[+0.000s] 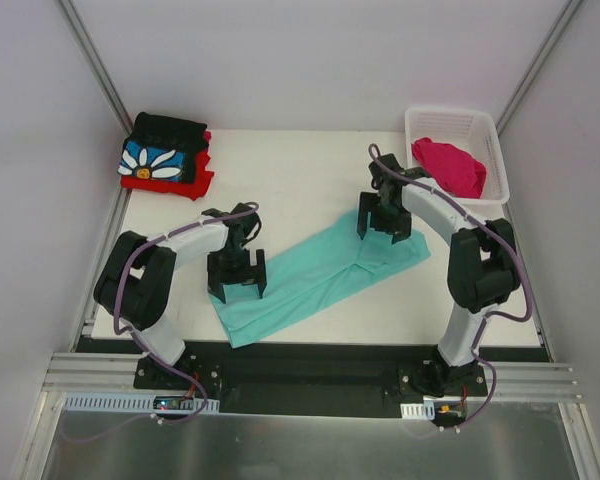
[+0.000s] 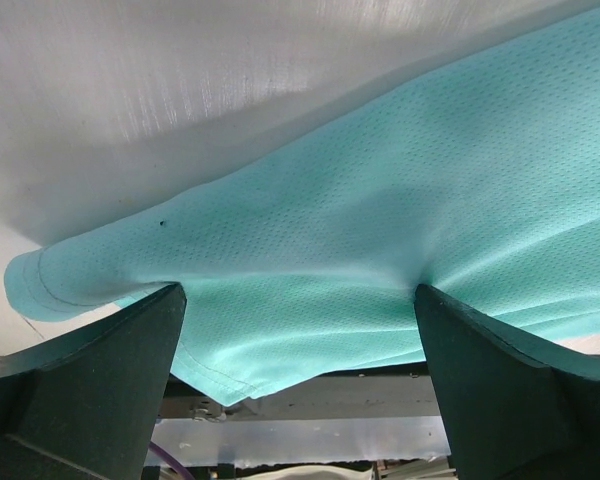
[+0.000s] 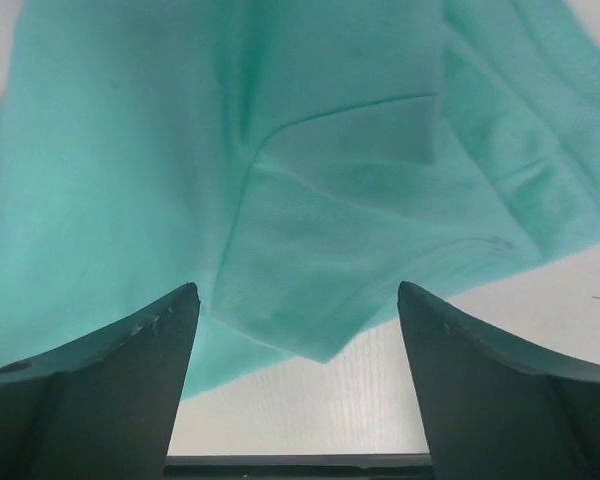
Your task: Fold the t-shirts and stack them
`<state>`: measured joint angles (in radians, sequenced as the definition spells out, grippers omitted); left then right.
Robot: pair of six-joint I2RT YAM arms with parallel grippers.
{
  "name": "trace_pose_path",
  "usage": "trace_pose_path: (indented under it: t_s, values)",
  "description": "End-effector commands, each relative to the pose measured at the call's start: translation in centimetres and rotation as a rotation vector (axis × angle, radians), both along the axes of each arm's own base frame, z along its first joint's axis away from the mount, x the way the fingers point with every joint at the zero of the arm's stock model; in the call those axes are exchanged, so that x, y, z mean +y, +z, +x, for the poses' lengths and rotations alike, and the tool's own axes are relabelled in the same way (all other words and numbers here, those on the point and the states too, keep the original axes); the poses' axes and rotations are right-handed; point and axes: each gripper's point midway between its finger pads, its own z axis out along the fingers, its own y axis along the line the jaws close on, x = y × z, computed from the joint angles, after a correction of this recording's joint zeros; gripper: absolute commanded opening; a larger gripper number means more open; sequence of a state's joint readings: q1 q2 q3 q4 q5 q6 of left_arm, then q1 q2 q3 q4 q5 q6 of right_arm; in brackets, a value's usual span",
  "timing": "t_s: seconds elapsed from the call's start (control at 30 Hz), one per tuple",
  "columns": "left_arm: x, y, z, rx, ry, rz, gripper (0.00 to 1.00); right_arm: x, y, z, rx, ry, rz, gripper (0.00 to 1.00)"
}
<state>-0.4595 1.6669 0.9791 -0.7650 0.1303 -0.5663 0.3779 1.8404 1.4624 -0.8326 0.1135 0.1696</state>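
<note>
1. The left fingers [image 2: 90,390] are spread wide and released, grasping nothing. They straddle the stitched lower-left end of the mint-teal t-shirt [image 1: 320,275].
2. The right fingers [image 3: 90,385] are also apart and empty, poised over the upper-right end, where a folded flap lies on top.
3. The shirt lies on the table [image 1: 300,160] as a long diagonal band across the centre of the top view.
4. The step in hand looks like a cross fold. Each pair should pinch all layers close to the edge, catching that loose flap. Then lift evenly so the edges stay aligned.
5. At upper left, the black daisy t-shirt [image 1: 160,150] rests on the red t-shirt [image 1: 195,186]. The magenta-pink t-shirt [image 1: 448,165] waits in the basket [image 1: 450,112] at upper right.
</note>
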Motion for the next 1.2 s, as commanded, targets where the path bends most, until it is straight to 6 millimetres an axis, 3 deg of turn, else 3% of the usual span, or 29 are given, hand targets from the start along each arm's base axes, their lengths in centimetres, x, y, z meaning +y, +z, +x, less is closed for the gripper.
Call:
trace_pose_path:
  t_s: [0.0,0.03,0.1,0.2,0.33,0.63,0.77,0.9,1.17]
  values:
    - [-0.2,0.8,-0.6,0.004,-0.01,-0.001,0.99,3.9,-0.7,1.4,-0.031,0.113,0.195,0.48]
    - [-0.2,0.8,-0.5,0.003,-0.009,-0.002,0.99,3.9,-0.1,2.2,-0.032,0.108,0.179,0.26]
    - [-0.1,0.8,-0.6,0.005,-0.009,0.001,0.99,3.8,-1.4,2.8,0.003,0.096,0.156,0.08]
    - [-0.2,0.7,-0.5,0.006,-0.01,0.0,0.99,4.3,-0.8,3.8,-0.01,0.113,0.173,0.13]
    - [-0.2,0.7,-0.5,0.01,-0.012,0.0,0.99,3.3,-0.5,4.7,-0.034,0.11,0.13,0.22]
    - [-0.2,0.5,-0.6,0.019,-0.018,0.001,0.99,-1.8,-1.8,5.7,-0.022,0.049,0.014,0.16]
    - [-0.1,0.5,-0.8,0.021,-0.019,0.001,0.99,-3.1,-2.4,5.9,-0.01,0.025,0.012,0.01]
    - [-0.1,0.6,-0.7,0.013,-0.019,-0.001,0.99,-4.7,-4.0,5.8,0.026,-0.005,-0.04,0.01]
    - [0.1,0.5,-1.0,0.016,-0.024,0.002,0.99,-6.5,-3.6,6.2,0.014,-0.028,-0.106,0.01]
